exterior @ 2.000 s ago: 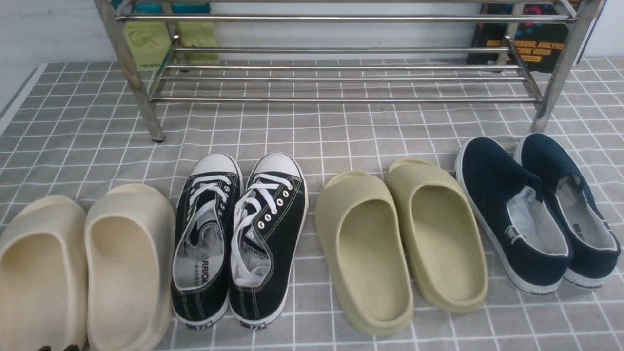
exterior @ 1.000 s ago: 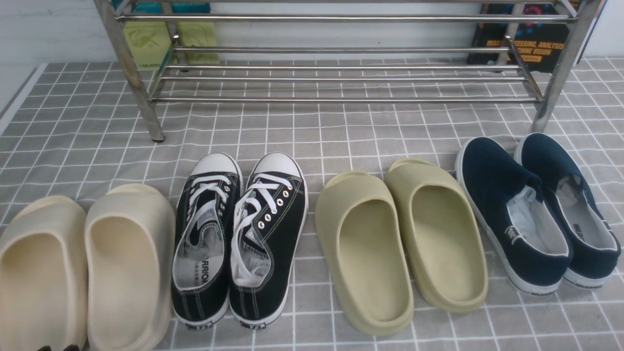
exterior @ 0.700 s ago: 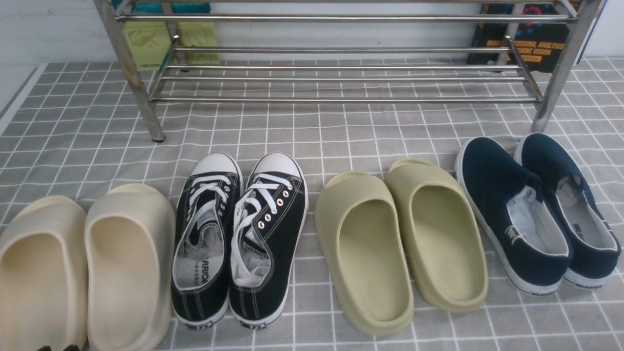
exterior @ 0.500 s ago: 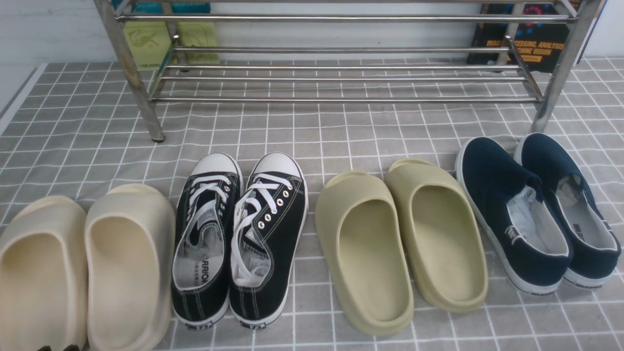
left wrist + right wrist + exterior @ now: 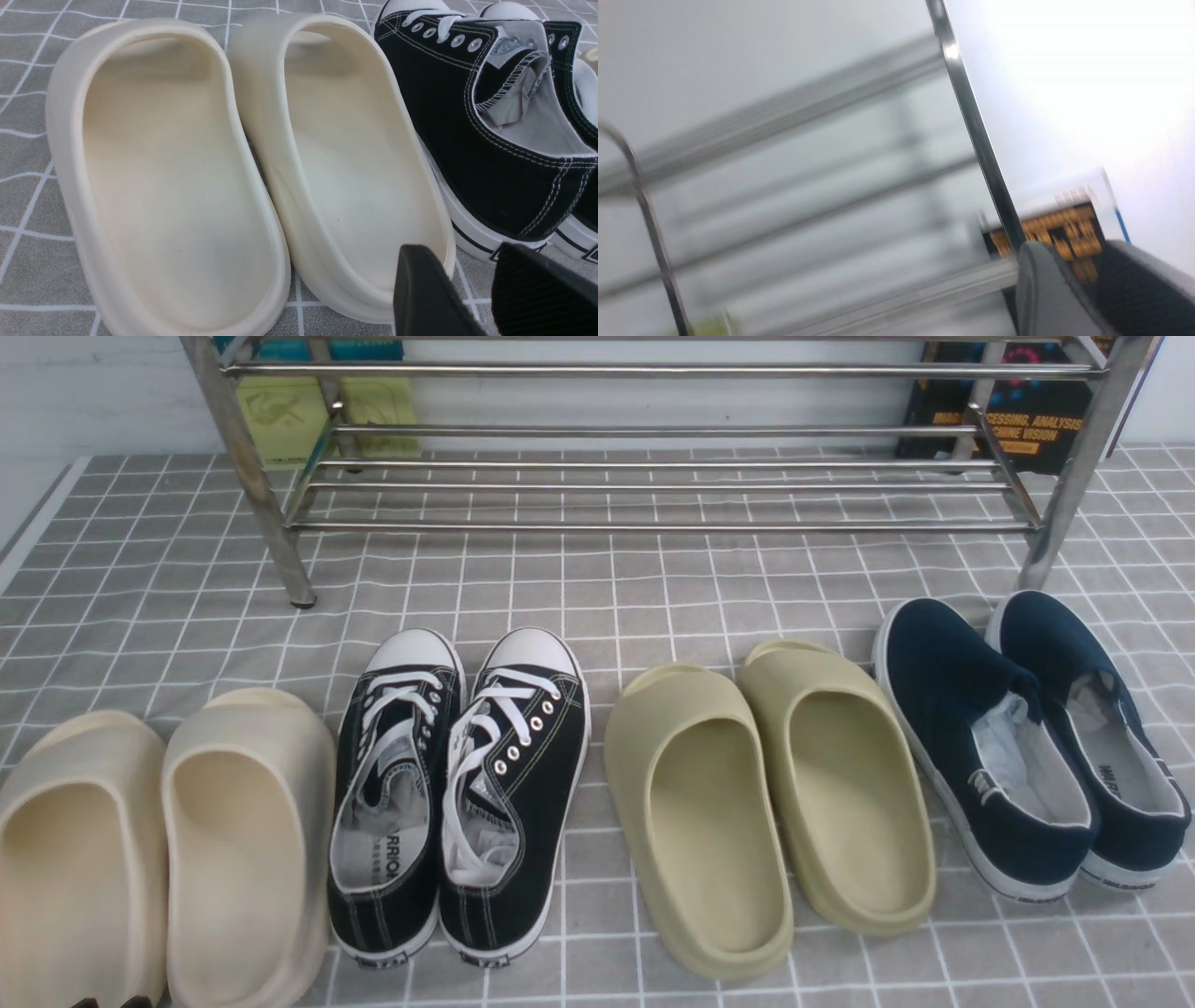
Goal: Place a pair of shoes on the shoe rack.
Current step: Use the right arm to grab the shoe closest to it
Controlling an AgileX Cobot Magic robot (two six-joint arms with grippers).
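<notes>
Nothing on the worktop point(image 5: 149, 569) has moved since the earlier frames. The navy shoes point(image 5: 990, 747) sit side by side at the near right, just in front of the rack point(image 5: 653, 526) and not on it. By the cream slides point(image 5: 187, 163) the left pincer point(image 5: 467, 256) hangs narrowly spread and empty. The right pincer point(image 5: 1078, 254) faces the rack, too blurred to tell its state.

Eight shoes in four pairs: two navy slip-on shoes point(image 5: 952, 700), two olive-green slides point(image 5: 709, 831), two black lace-up sneakers point(image 5: 523, 775), two cream slides point(image 5: 243, 840). One shoe rack point(image 5: 653, 526). One dark book point(image 5: 1022, 425).
</notes>
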